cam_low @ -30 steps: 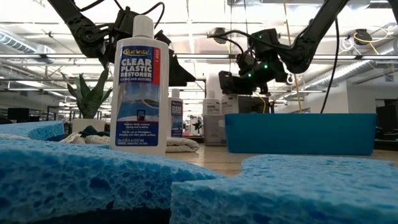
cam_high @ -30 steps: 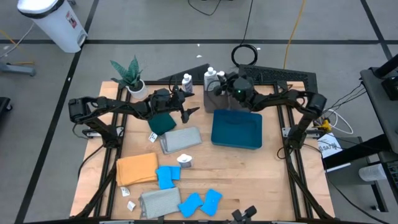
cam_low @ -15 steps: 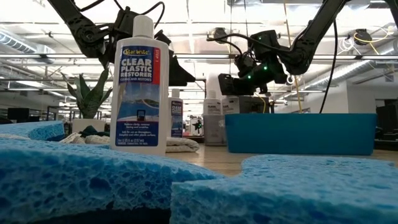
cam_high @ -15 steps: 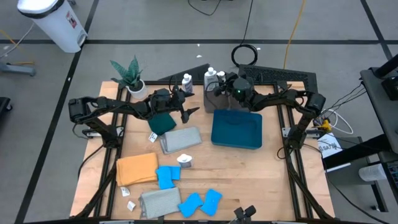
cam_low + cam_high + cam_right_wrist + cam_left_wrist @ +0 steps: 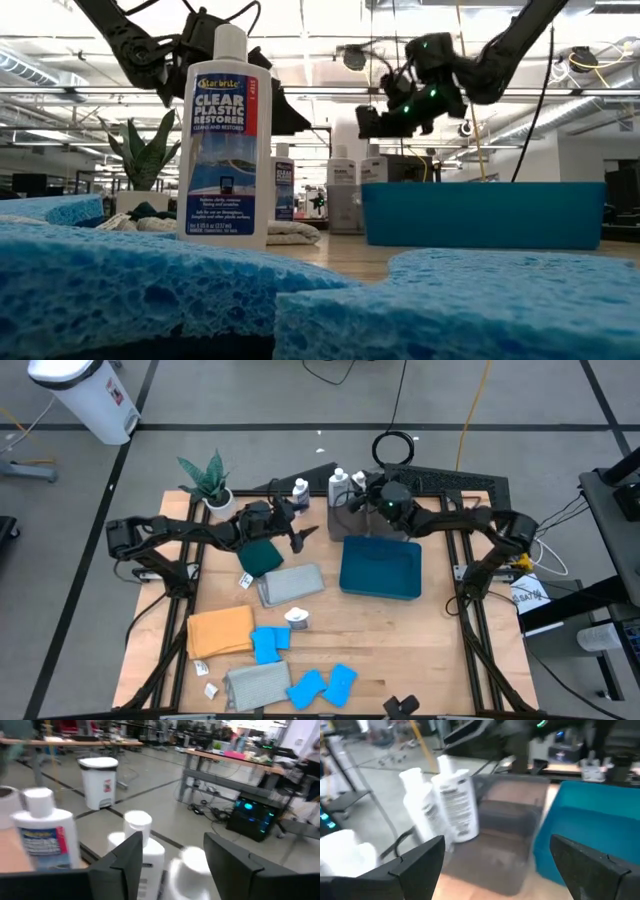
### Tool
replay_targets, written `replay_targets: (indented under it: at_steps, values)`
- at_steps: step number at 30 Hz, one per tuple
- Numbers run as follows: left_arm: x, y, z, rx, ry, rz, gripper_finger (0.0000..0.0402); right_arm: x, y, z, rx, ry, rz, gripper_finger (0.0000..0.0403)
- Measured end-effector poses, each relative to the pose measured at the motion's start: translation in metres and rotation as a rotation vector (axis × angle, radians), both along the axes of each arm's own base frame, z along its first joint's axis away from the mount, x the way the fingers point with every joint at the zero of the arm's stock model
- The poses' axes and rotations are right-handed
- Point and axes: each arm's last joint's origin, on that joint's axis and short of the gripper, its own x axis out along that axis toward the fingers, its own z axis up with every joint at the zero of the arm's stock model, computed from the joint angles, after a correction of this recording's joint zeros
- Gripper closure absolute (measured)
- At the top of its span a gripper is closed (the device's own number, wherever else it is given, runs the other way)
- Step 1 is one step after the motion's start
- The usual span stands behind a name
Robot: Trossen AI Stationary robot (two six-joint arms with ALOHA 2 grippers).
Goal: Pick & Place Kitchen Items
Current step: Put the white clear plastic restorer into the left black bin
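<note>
White bottles seemingly just beyond right jaws (open).

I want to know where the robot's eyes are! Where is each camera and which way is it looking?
High view: above the table, looking straight down; both arms show, with the bin and cloths.
Low view: at tabletop height among sponges, looking across past a bottle; both arms hang in from above.
Left wrist view: on the left arm, facing two bottles and the tray; its open left end effector shows.
Right wrist view: on the right arm, over the bottles, facing the room; its open right end effector shows.
Shared: both wrist views see those bottles.
</note>
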Motion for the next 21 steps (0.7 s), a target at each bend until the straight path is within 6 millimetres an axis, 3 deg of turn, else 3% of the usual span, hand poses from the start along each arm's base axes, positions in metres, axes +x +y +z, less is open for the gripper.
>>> replay_targets:
  at_steps: [6,15,21]
  values:
    - [-0.02,0.013,0.006,-0.035,0.014,0.099,0.0039,-0.016,0.013,0.028,0.001,0.044,0.035,0.0217]
    - [-0.05,0.031,-0.039,-0.098,0.03,0.239,0.0039,-0.029,0.038,0.056,-0.059,0.093,0.095,0.022]
    - [-0.039,0.039,-0.07,-0.127,0.075,0.268,0.0039,-0.027,0.045,0.058,-0.08,0.11,0.122,0.0222]
